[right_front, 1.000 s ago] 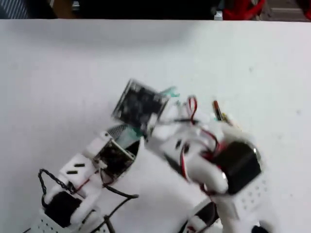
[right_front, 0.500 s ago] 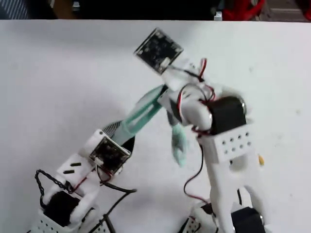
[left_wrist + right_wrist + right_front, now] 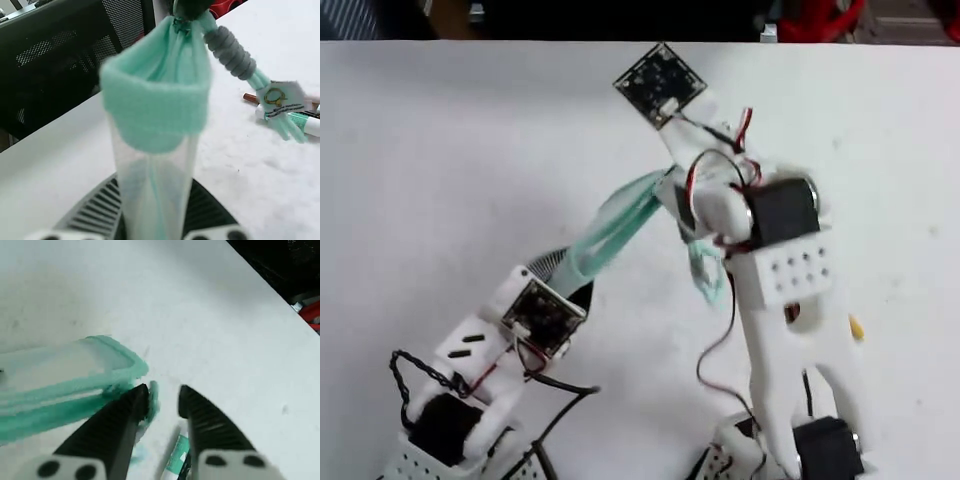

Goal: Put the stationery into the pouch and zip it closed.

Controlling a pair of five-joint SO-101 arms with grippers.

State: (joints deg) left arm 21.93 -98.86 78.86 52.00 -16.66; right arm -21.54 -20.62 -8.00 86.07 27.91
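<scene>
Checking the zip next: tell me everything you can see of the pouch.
The pouch is a long soft case: clear plastic body, mint-green fabric trim. It is stretched slantwise from the left tool, shut on one end, to the right tool at the far end. A grey cord with a pale tag hangs from that end. Whether the zip is shut, I cannot tell.

White arms (image 3: 790, 330) carry black servos (image 3: 782, 212), red wires (image 3: 746, 120) and a black-ribbed left end effector (image 3: 162, 397).
</scene>
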